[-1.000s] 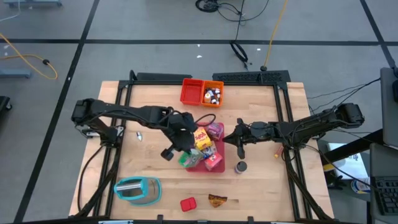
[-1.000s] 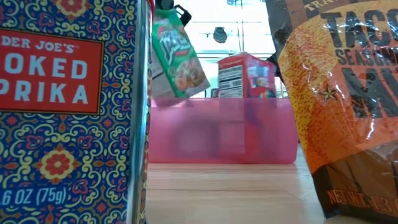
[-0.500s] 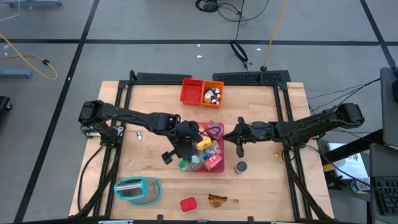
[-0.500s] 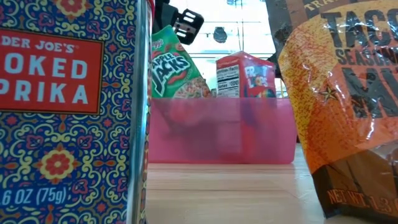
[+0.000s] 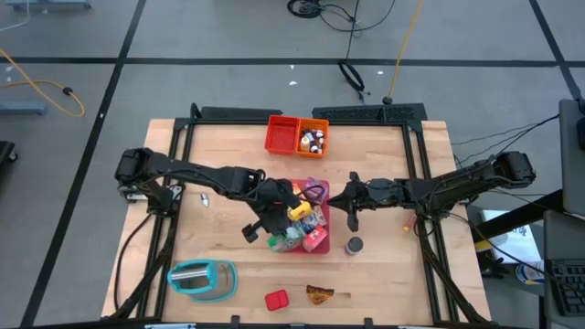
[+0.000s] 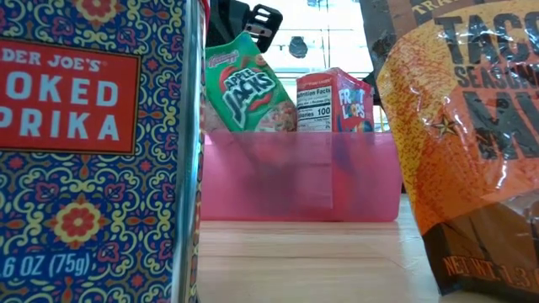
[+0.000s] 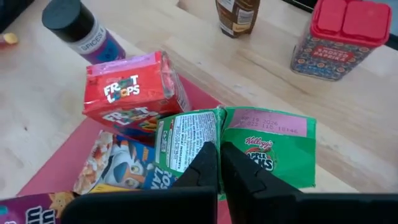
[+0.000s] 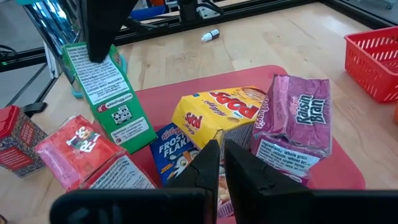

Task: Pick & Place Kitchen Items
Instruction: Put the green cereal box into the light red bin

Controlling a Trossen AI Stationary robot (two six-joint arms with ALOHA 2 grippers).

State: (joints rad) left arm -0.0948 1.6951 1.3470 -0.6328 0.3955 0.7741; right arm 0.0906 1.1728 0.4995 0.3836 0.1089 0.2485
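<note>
over the pink tray [image 5: 322, 189] near the middle of the wooden table [image 5: 228, 146], the left gripper [image 7: 220, 163] had its two dark fingers pressed together on the top edge of a green apple jacks box [image 7: 267, 146], pinching it. that box leaned tilted at the tray's near-left corner, its lower end down inside the tray, and in the low view it [image 6: 247, 84] showed slanted behind the tray's translucent wall [image 6: 354, 181] with the gripper's dark body above it. just beside it stood a red froot loops box [image 7: 134, 93], and a blue frosted flakes box [image 7: 118, 165] lay flat in the tray next to both. a yellow corn pops box [image 8: 227, 112] and a purple raisin bran box [image 8: 295, 121] sat further in on the same tray.

the right gripper [image 8: 221, 163] waited at the tray's right edge, its fingers closed with nothing between them.

off the tray, a small dark-capped bottle [image 7: 78, 25] stood on the wood near the froot loops box, and a red-lidded paprika tin [image 7: 339, 31] and a brown packet [image 5: 319, 293] lay near the table's front edge. a teal object [image 5: 203, 279] rested at the front left, and red and orange bins [image 5: 296, 135] stood at the far edge.
</note>
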